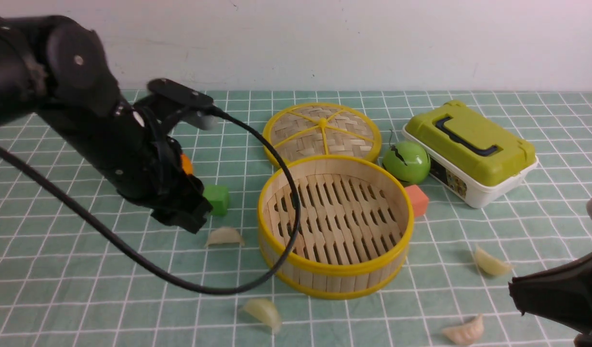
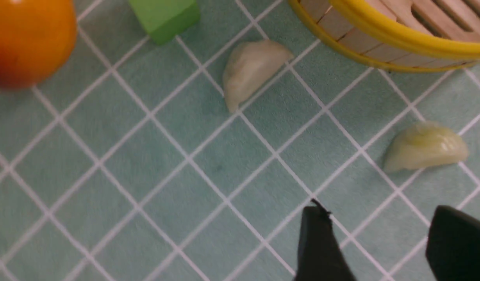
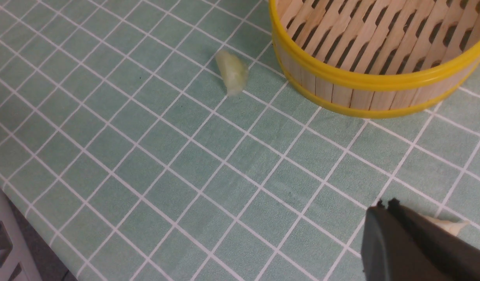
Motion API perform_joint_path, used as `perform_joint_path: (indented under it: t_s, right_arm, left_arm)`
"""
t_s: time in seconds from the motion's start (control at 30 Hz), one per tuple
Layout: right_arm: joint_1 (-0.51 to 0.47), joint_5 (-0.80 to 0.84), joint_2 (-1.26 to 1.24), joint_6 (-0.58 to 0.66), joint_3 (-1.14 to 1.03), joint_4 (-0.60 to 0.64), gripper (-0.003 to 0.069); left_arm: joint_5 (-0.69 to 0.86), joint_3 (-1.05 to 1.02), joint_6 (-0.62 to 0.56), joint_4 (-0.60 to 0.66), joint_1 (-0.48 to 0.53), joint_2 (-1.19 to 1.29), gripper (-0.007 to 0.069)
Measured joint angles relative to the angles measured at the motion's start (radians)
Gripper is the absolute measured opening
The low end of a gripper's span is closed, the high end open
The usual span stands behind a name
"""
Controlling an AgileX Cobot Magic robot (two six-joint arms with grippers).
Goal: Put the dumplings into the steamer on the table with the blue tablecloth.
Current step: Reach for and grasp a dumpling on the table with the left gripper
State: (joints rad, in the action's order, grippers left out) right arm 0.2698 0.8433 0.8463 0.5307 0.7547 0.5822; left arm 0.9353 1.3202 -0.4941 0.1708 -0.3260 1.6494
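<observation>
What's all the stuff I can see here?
dumplings: four, cream-white, on cloth around steamer
steamer: one, wood and yellow, middle, empty
lid: one, woven yellow, behind steamer
cubes: two, green left of steamer, orange right
apple: one, green, beside lid
ball: one, orange, left of steamer, half hidden
lunch box: one, green-and-white, far right
tablecloth: one, teal, white grid
left claw: black, open, left of steamer
right claw: black, shut, front right

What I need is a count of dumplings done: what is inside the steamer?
The steamer shows only its bare slatted bottom; no dumpling inside. The left arm's cable crosses its left side and hides a thin strip. All four dumplings lie outside on the cloth.
</observation>
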Motion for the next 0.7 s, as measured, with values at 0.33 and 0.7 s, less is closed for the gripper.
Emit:
perform_joint_path:
  t_s: [0.33,0.7]
  right_arm:
    - [0.0,-0.008,0.001,0.003,0.0,-0.003,-0.001]
    - [0.0,0.032,0.001,0.003,0.0,-0.005,0.0002]
  left_arm:
    - [-0.319,0.006,-0.281,0.011,-0.007,0.237,0.0513]
    - [-0.482,0.01,-0.286,0.054,-0.007,0.365,0.0384]
